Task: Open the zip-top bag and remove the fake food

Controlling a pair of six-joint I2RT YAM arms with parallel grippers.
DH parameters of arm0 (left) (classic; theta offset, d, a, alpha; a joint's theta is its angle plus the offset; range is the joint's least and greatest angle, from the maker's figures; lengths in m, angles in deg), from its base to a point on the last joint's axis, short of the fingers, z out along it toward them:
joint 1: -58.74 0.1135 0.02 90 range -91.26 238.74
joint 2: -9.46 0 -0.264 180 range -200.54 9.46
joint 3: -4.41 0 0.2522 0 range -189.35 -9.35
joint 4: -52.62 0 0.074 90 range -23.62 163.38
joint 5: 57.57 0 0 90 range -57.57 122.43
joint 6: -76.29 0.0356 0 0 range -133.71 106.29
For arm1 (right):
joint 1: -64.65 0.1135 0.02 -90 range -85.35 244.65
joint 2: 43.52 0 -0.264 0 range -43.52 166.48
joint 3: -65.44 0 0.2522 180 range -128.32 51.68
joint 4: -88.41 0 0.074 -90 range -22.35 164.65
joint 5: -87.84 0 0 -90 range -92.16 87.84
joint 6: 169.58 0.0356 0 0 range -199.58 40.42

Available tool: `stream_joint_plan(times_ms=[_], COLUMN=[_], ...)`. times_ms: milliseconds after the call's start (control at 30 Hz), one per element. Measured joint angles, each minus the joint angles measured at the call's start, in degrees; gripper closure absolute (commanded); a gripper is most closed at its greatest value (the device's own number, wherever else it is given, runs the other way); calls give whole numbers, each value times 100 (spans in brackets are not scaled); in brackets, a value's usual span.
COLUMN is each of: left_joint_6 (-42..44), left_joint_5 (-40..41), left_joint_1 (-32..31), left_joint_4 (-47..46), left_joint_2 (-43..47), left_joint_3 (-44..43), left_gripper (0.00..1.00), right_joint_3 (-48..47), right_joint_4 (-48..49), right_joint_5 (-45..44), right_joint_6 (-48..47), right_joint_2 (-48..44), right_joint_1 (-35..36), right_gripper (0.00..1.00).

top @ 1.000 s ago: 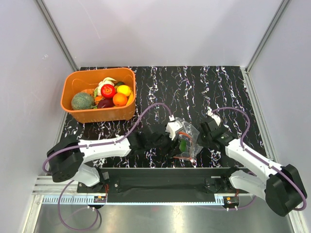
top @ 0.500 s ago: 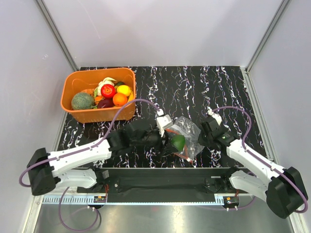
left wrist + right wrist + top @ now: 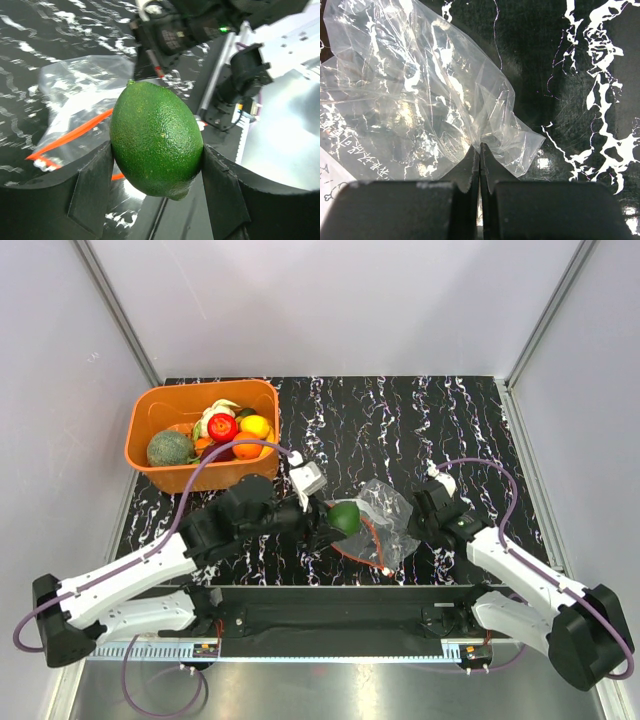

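Note:
My left gripper (image 3: 338, 521) is shut on a dark green lime-like fake food piece (image 3: 345, 517), which fills the left wrist view (image 3: 156, 140) between both jaws, held just left of the bag's mouth. The clear zip-top bag (image 3: 383, 523) lies crumpled on the black marbled table, its orange-red zip strip (image 3: 75, 134) open and facing left. My right gripper (image 3: 424, 521) is shut on the bag's right corner (image 3: 485, 137), pinching the plastic. A shiny red apple-like piece (image 3: 222, 427) and a dark maroon piece (image 3: 216, 452) lie in the orange basket.
The orange basket (image 3: 178, 477) stands at the back left, holding several other pieces: a broccoli-like head (image 3: 170, 448), orange (image 3: 246, 444) and yellow (image 3: 256, 426) balls and a white garlic-like piece (image 3: 212, 413). Grey walls close in both sides. A black rail (image 3: 340, 602) runs along the near edge.
My left gripper has drawn the green piece out of the bag, moving left and back with it. The bag has flattened. My right gripper has stayed pinched on the bag's corner.

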Motion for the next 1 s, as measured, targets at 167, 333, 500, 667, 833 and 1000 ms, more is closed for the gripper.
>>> stream_joint_plan(times_ms=[167, 333, 500, 667, 833, 1000], left_joint_6=[90, 129, 131, 195, 341, 389], left_joint_5=[225, 243, 120, -17, 481, 960], left_joint_1=[525, 1534, 2570, 3523, 4037, 4271], left_joint_4=[529, 881, 1117, 1305, 1471, 1349], left_joint_2=[291, 450, 184, -737, -1565, -2524], left_joint_3=[-160, -367, -809, -1687, -2468, -3309], left_gripper=[69, 68, 68, 68, 68, 67], right_joint_3=[0, 0, 0, 2, 20, 66], right_joint_4=[-2, 2, 15, 98, 201, 260], right_joint_5=[0, 22, 48, 142, 197, 203], right_joint_6=[-11, -31, -31, -31, -35, -55], right_joint_2=[-114, -179, -234, -326, -356, -365], right_joint_1=[0, 0, 0, 0, -2, 0], right_gripper=[100, 100, 100, 100, 100, 100])
